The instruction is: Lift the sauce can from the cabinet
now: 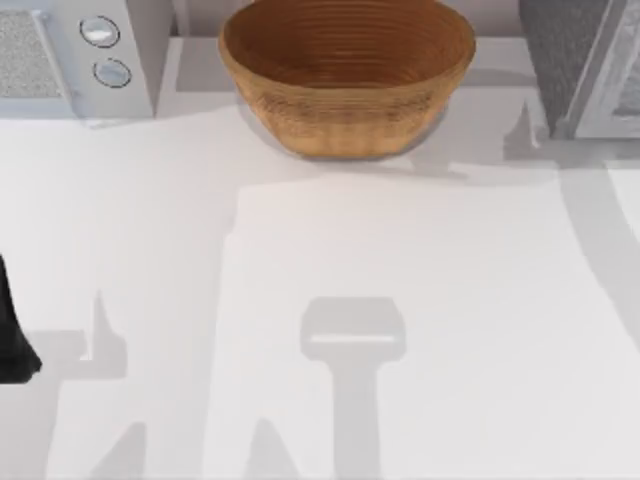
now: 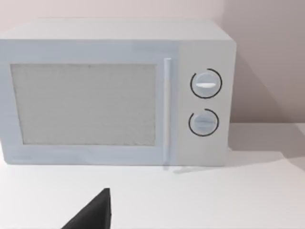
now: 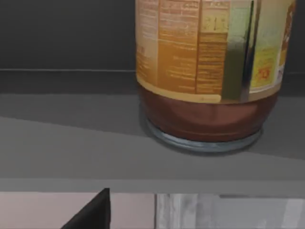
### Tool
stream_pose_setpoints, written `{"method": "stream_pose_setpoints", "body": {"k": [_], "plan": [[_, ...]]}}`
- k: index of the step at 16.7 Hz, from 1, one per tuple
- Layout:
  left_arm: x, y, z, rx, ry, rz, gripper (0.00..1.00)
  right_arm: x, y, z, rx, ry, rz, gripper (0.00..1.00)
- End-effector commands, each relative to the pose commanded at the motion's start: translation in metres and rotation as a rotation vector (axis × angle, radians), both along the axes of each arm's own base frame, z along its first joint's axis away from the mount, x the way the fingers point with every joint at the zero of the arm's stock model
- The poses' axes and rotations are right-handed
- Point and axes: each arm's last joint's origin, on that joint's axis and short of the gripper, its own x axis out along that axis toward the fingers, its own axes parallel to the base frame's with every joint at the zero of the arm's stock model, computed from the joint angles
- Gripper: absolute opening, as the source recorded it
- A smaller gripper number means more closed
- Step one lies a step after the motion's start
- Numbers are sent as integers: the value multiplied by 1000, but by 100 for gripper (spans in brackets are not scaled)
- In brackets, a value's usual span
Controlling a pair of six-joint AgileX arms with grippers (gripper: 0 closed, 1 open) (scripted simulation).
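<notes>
The sauce can [image 3: 207, 71] stands upright on a dark grey cabinet shelf [image 3: 71, 143], close in front of the right wrist camera. It has a tan-orange printed label and a maroon band above its metal base rim. One black finger [image 3: 93, 214] of my right gripper shows just below the shelf's front edge, apart from the can, and the gripper is open with nothing in it. The cabinet [image 1: 590, 70] sits at the table's back right. My left arm [image 1: 12, 335] is parked at the left edge, its finger [image 2: 93, 214] facing the microwave, gripper open.
A large woven brown basket [image 1: 345, 75] stands at the back middle of the white table [image 1: 330, 300]. A white microwave [image 1: 75, 50] with two dials occupies the back left corner; its door [image 2: 86, 105] is closed.
</notes>
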Motion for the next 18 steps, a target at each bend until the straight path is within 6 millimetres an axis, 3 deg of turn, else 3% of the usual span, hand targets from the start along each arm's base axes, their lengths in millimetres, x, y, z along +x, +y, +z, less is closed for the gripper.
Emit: {"method": "stream_pose_setpoints", "body": {"k": [3, 6, 12, 18], "plan": [[0, 0, 0, 0, 0, 0, 100, 20, 8, 22, 5, -18, 2, 100], [0, 0, 0, 0, 0, 0, 100, 28, 12, 32, 9, -30, 3, 100], [0, 0, 0, 0, 0, 0, 100, 28, 10, 34, 10, -38, -1, 100], [0, 0, 0, 0, 0, 0, 100, 59, 3, 29, 9, -40, -7, 100]]}}
